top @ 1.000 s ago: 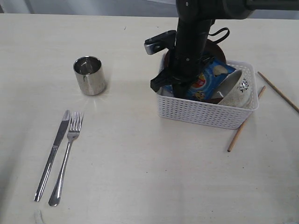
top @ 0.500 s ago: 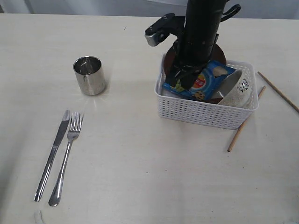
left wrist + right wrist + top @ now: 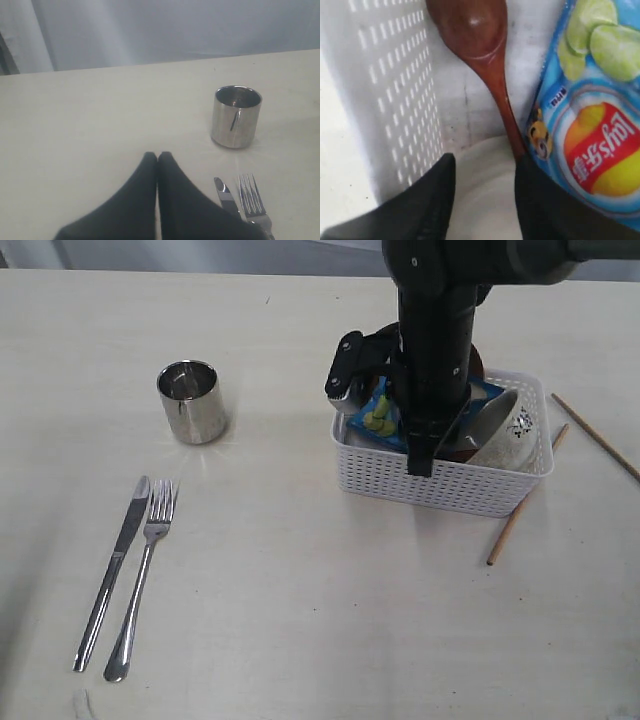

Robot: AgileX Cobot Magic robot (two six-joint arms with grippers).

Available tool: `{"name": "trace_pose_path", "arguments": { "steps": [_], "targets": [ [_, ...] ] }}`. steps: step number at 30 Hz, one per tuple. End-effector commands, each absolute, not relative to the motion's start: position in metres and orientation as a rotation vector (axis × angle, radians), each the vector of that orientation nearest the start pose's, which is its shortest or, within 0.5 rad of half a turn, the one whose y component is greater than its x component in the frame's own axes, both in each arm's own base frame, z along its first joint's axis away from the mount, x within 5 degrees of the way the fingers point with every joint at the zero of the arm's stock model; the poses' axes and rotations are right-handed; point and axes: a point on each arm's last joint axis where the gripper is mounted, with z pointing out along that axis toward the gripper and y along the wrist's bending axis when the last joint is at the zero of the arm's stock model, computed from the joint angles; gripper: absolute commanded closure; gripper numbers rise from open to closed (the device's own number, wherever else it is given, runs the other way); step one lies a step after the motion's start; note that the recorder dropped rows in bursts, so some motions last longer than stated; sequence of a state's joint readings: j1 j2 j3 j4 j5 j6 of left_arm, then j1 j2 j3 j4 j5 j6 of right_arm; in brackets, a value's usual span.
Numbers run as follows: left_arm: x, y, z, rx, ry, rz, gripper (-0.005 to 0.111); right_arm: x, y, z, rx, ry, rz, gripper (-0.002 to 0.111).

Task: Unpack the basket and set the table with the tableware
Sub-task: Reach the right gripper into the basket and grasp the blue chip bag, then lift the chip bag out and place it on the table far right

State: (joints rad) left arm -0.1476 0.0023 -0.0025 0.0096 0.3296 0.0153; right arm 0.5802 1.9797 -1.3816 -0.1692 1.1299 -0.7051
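Observation:
The white basket (image 3: 440, 480) stands right of the table's (image 3: 300, 570) middle. My right arm reaches down into it. The right gripper (image 3: 482, 165) is open inside the basket, beside its perforated wall (image 3: 395, 90). The reddish-brown wooden spoon (image 3: 480, 45) lies on the basket floor, its handle running to one finger. A pale curved surface shows between the fingers. The white speckled bowl (image 3: 515, 430) leans in the basket's right end. Steel cup (image 3: 192, 400), knife (image 3: 112, 570) and fork (image 3: 145, 575) sit on the left. My left gripper (image 3: 157, 156) is shut and empty above the table near them.
A blue chip bag (image 3: 380, 415) fills the basket's left part and presses against my right finger (image 3: 555, 200). Two wooden chopsticks (image 3: 525, 500) lie on the table right of the basket. A brown plate edge (image 3: 476, 362) shows behind the arm.
My right arm has turned and shifted sideways in the basket. The chip bag has not moved. The cup, knife and fork have not moved.

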Motion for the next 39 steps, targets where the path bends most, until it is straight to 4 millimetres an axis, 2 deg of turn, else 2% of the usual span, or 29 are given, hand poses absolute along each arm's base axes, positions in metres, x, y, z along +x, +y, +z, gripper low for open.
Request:
{"name": "trace_pose_path", "arguments": {
  "steps": [1, 3, 7, 10, 13, 16, 18, 23, 28, 35, 36, 38, 39],
  "targets": [
    [0.053, -0.008, 0.184, 0.153, 1.799, -0.095, 0.107, 0.317, 0.192, 0.169, -2.048, 2.434, -0.241, 0.071],
    [0.053, -0.008, 0.184, 0.153, 1.799, -0.095, 0.107, 0.317, 0.192, 0.164, -2.057, 2.427, -0.252, 0.069],
    [0.053, -0.008, 0.184, 0.153, 1.799, -0.095, 0.107, 0.32, 0.188, 0.149, -2.062, 2.464, -0.33, 0.059],
    [0.053, -0.008, 0.184, 0.153, 1.799, -0.095, 0.107, 0.324, 0.187, 0.141, -2.016, 2.497, -0.401, 0.061],
    [0.053, -0.008, 0.184, 0.153, 1.799, -0.095, 0.107, 0.324, 0.187, 0.138, -2.017, 2.503, -0.403, 0.072],
    [0.053, -0.008, 0.184, 0.153, 1.799, -0.095, 0.107, 0.325, 0.188, 0.14, -2.01, 2.495, -0.403, 0.096],
    [0.053, -0.008, 0.184, 0.153, 1.799, -0.095, 0.107, 0.325, 0.188, 0.145, -1.999, 2.484, -0.402, 0.108],
    [0.053, -0.008, 0.184, 0.153, 1.799, -0.095, 0.107, 0.325, 0.188, 0.163, -1.955, 2.432, -0.404, 0.109],
    [0.053, -0.008, 0.184, 0.153, 1.799, -0.095, 0.107, 0.327, 0.185, 0.188, -1.836, 2.378, -0.456, 0.109],
    [0.053, -0.008, 0.184, 0.153, 1.799, -0.095, 0.107, 0.322, 0.181, 0.221, -1.768, 2.32, -0.471, 0.109],
    [0.053, -0.008, 0.184, 0.153, 1.799, -0.095, 0.107, 0.32, 0.181, 0.223, -1.756, 2.325, -0.45, 0.109],
    [0.053, -0.008, 0.184, 0.153, 1.799, -0.095, 0.107, 0.312, 0.19, 0.223, -1.752, 2.354, -0.237, 0.108],
    [0.053, -0.008, 0.184, 0.153, 1.799, -0.095, 0.107, 0.311, 0.192, 0.219, -1.763, 2.374, -0.191, 0.105]
  ]
}}
